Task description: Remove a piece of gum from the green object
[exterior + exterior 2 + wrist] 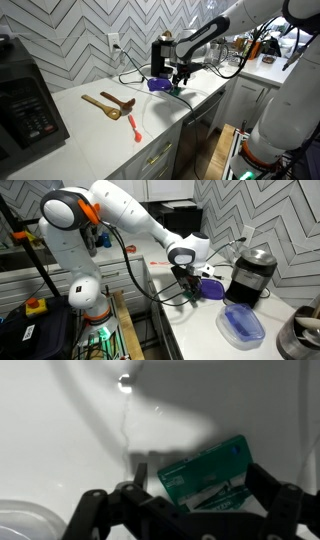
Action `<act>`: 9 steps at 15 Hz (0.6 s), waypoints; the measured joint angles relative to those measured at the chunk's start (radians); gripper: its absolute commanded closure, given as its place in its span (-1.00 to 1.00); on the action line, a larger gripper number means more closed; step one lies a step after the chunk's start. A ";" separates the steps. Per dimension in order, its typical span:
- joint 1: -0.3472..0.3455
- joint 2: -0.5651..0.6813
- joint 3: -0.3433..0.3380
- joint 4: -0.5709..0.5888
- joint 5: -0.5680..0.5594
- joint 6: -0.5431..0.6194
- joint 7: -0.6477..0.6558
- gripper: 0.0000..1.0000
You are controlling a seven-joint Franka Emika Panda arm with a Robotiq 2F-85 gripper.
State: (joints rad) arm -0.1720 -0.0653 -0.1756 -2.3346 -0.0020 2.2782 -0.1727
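Arm (120, 205): reaches out from its base over the white counter (90, 130), elbow high, forearm sloping down, wrist turned so the gripper (200, 498) points down at the surface. In both exterior views it hangs low, just beside the purple item (157, 85).

Jaws: spread wide, one finger each side of the green object (205, 472).

Green object: lies tilted between the fingers on the white surface; contact with the pads not discernible.
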 measured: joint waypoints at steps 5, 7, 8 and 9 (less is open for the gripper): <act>0.002 0.022 0.003 0.004 -0.015 0.056 0.038 -1.00; 0.005 0.032 0.010 0.005 -0.009 0.079 0.045 -1.00; 0.007 0.037 0.013 0.005 -0.005 0.091 0.049 -1.00; 0.009 0.041 0.017 0.006 -0.001 0.100 0.053 -1.00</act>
State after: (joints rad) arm -0.1635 -0.0239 -0.1591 -2.3285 -0.0026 2.3786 -0.1200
